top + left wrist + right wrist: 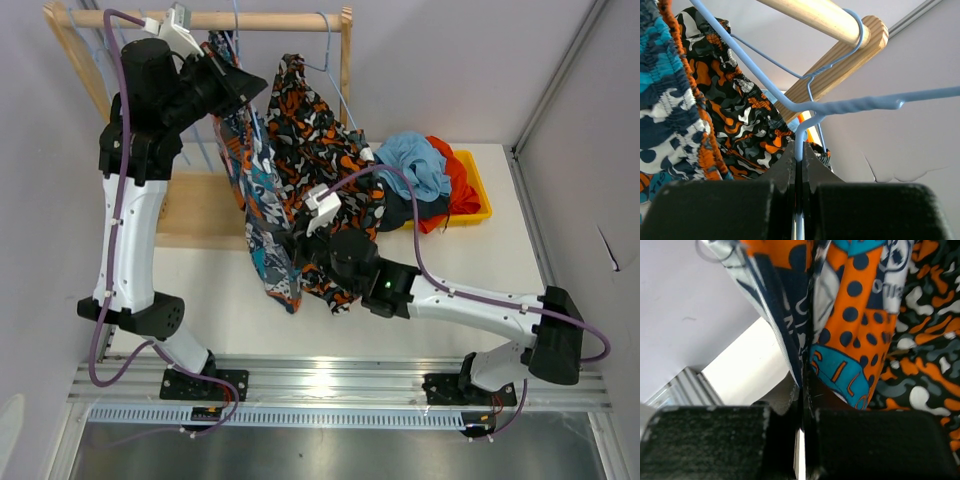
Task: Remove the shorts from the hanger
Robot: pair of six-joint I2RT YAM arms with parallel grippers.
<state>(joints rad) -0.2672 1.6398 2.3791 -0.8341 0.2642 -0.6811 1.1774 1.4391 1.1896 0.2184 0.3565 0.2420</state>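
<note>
The blue-and-orange print shorts (262, 205) hang from a light blue wire hanger (237, 45) on the wooden rod (270, 19). My left gripper (243, 88) is shut on that hanger's wire (801, 142) just below its twisted neck. My right gripper (298, 243) is shut on the lower fabric of the print shorts (852, 310). The orange-black-white blotch shorts (320, 140) hang on a second blue hanger (328, 50) just to the right, and also show in the left wrist view (740, 115) and the right wrist view (925, 345).
A yellow bin (478, 195) at the back right holds light blue shorts (415, 160), orange shorts (455, 185) and dark grey shorts (405, 212). The rack's wooden base (200, 210) lies at the back left. Walls close in at the left, right and back.
</note>
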